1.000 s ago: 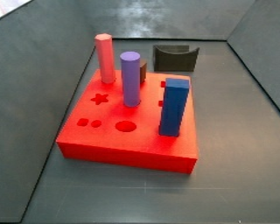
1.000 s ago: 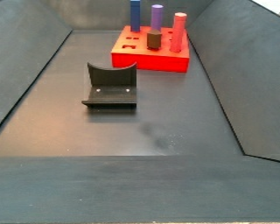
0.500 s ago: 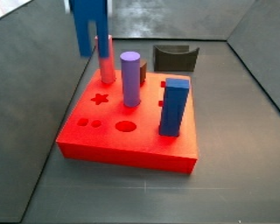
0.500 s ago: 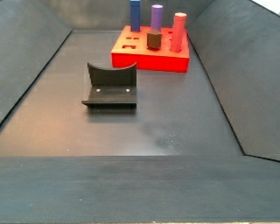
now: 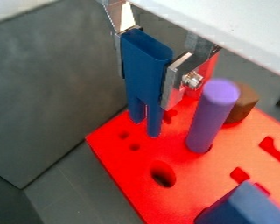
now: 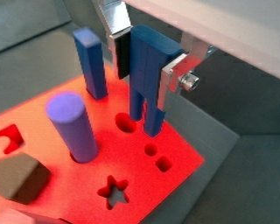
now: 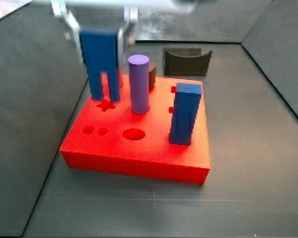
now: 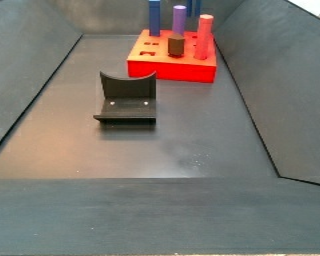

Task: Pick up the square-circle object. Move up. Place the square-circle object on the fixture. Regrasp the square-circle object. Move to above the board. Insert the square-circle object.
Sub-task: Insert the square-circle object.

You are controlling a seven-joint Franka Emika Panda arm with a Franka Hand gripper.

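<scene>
My gripper (image 7: 100, 39) is shut on the upper block of the blue square-circle object (image 7: 100, 63). It holds the object upright, two legs down, just above the left part of the red board (image 7: 139, 149). In both wrist views the silver fingers (image 5: 178, 74) (image 6: 171, 74) clamp the object (image 5: 145, 70) (image 6: 145, 74). Its leg tips hang a little above the board (image 6: 184, 162), near the circle hole (image 6: 127, 123) and the paired small holes (image 6: 160, 157). The black fixture (image 7: 186, 61) stands behind the board, and shows empty in a side view (image 8: 127, 97). The gripper is out of that view.
On the board stand a purple cylinder (image 7: 138, 82), a dark-blue rectangular block (image 7: 185, 113), a pink cylinder partly hidden behind the held object, and a short dark block (image 6: 20, 175). A star hole (image 6: 113, 190) lies near the purple cylinder (image 6: 70, 127). Grey walls enclose the floor.
The gripper has come down into the side view with the square-circle object, from the top left edge to just above the board. Everything else has stayed in place.
</scene>
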